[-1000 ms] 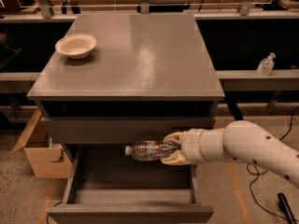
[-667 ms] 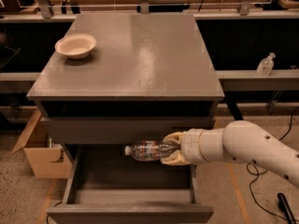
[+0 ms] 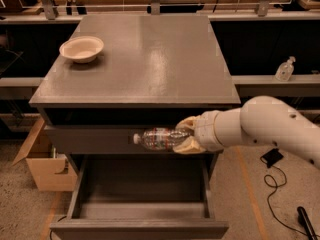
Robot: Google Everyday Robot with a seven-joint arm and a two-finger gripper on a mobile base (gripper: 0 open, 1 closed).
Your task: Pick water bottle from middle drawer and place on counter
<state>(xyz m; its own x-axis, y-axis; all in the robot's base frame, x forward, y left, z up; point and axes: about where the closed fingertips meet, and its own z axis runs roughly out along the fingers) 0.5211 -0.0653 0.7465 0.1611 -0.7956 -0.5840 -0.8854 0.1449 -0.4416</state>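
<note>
Gripper clenched on water bottle, held sideways (cap leftward). Bottle sits higher than second ago: well above open middle drawer, just below counter edge. Pick looks done; more lift needed.

Single view only for you; nothing shared with another. Camera high, in front of cabinet, tilted down, facing its front. Your gripper, clamped on water bottle, just right of frame centre, mid range. Beyond and above gripper: counter. Below gripper, nearest lens: open middle drawer.
</note>
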